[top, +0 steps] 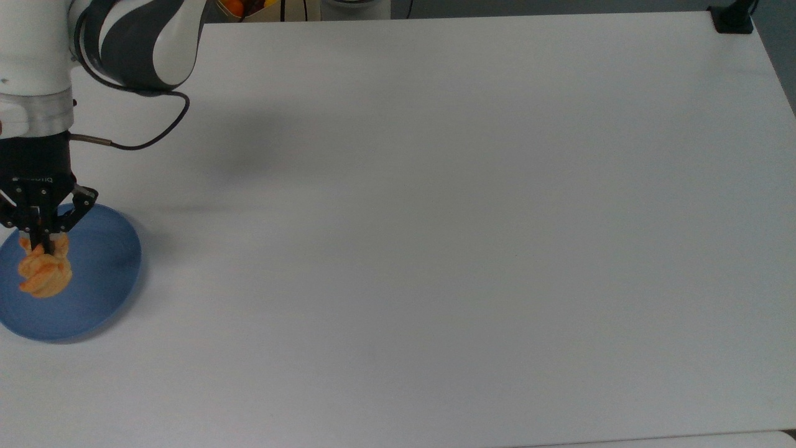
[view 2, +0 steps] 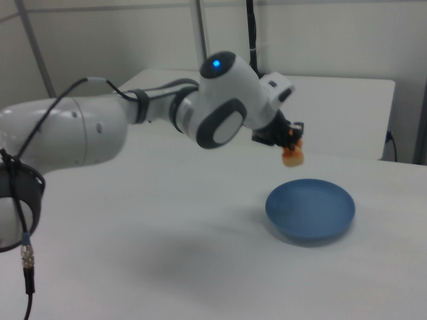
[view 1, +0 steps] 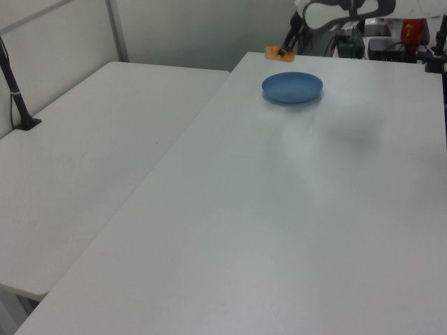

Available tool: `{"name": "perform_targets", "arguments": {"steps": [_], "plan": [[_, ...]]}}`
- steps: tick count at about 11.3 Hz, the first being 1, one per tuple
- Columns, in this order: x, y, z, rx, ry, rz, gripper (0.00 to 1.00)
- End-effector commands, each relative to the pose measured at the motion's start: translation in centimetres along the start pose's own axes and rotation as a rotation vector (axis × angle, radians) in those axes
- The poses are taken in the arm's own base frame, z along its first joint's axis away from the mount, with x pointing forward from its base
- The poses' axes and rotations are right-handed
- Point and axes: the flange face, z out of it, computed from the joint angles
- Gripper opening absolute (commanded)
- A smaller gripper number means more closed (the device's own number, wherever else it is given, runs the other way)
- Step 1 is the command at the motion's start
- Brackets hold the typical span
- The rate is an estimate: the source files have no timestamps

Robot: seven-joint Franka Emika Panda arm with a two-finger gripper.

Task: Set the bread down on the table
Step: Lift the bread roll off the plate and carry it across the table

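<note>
Overhead, in the top view, the gripper [top: 42,244] hangs at the top view's left edge with its 2 fingers clamped on the upper end of the bread [top: 43,274]. The orange roll overlaps the blue plate [top: 93,280] there, so from above it looks as though it could be lying in the dish; height cannot be read from this angle. The plate sits at the left end of the table [top: 448,236], whose white top stretches bare to the top view's right. A black cable [top: 143,134] loops from the wrist across the arm's grey and white link.

From the left view, the gap that the overhead camera hides is plain: the bread [view 1: 274,51] is in the air, well above the plate [view 1: 292,86] and toward the left view's left of it, over the table's far edge [view 1: 279,209]. The gripper [view 1: 285,49] holds it at the end nearer the arm. A second white table [view 1: 84,160] stands alongside at the left view's left, with a black post [view 1: 15,91] on it.

Seen in the right view, the bread [view 2: 292,156] dangles below the gripper [view 2: 290,141], clear of the plate [view 2: 311,209], which is empty. The arm [view 2: 133,127] reaches in from the right view's left, a blue light [view 2: 215,65] glowing on its rounded joint.
</note>
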Motion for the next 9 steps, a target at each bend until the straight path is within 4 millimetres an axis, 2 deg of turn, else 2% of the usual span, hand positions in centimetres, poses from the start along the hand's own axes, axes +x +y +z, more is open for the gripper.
{"name": "perform_targets", "arguments": {"steps": [1,4,6,7,8,9], "plan": [[2.5,-5.9,-6.4,0.06,-0.034,0.068,0.02],[6.4,-15.7,-10.4,0.081,-0.12,0.06,0.03],[8.2,-24.0,-12.0,0.085,-0.155,0.055,0.03],[9.2,-30.5,-13.1,0.081,-0.159,0.031,0.03],[9.6,-36.0,-14.2,0.085,-0.155,0.003,0.03],[9.3,-41.3,-15.0,0.089,-0.178,-0.024,0.03]]}}
